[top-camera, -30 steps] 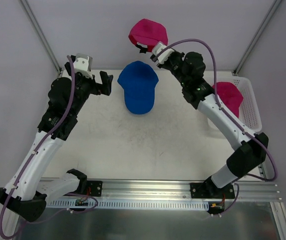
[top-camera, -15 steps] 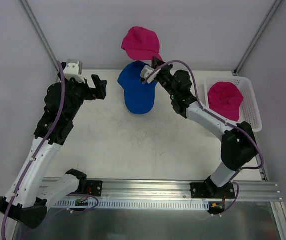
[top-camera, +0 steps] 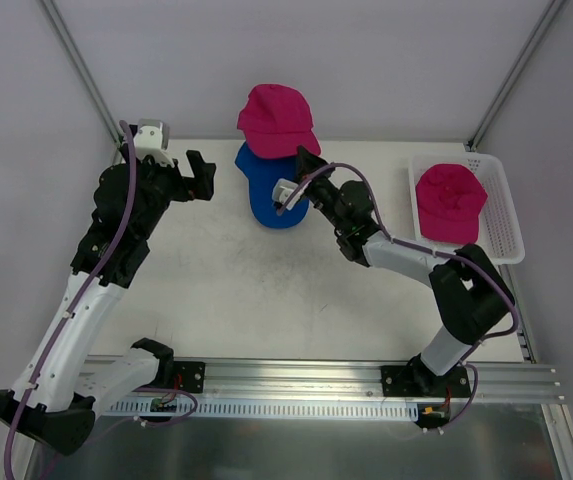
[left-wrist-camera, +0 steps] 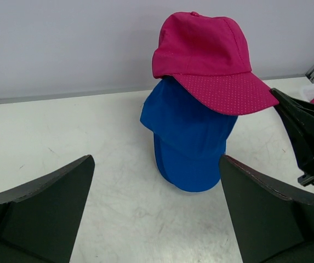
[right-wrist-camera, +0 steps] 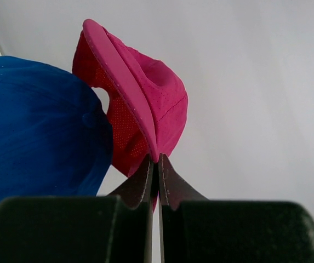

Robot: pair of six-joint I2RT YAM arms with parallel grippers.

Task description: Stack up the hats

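Note:
A royal blue hat point(top-camera: 266, 203) lies on the table at the back middle, also in the left wrist view point(left-wrist-camera: 192, 142) and the right wrist view point(right-wrist-camera: 36, 120). A magenta pink hat point(top-camera: 278, 118) sits over its crown, brim pointing to the front. My right gripper point(top-camera: 303, 162) is shut on the edge of this hat's brim point(right-wrist-camera: 146, 93), its jaws pinching the brim point(right-wrist-camera: 157, 163). My left gripper point(top-camera: 201, 172) is open and empty, left of the hats point(left-wrist-camera: 157, 219). A second pink hat point(top-camera: 450, 200) lies in the white tray.
The white tray point(top-camera: 507, 215) stands at the back right edge of the table. The grey back wall stands just behind the hats. Metal frame posts rise at both back corners.
My right gripper has carried the pink hat down and leftward from above the wall side onto the blue hat. My left arm moved slightly down, and is still moving slowly.

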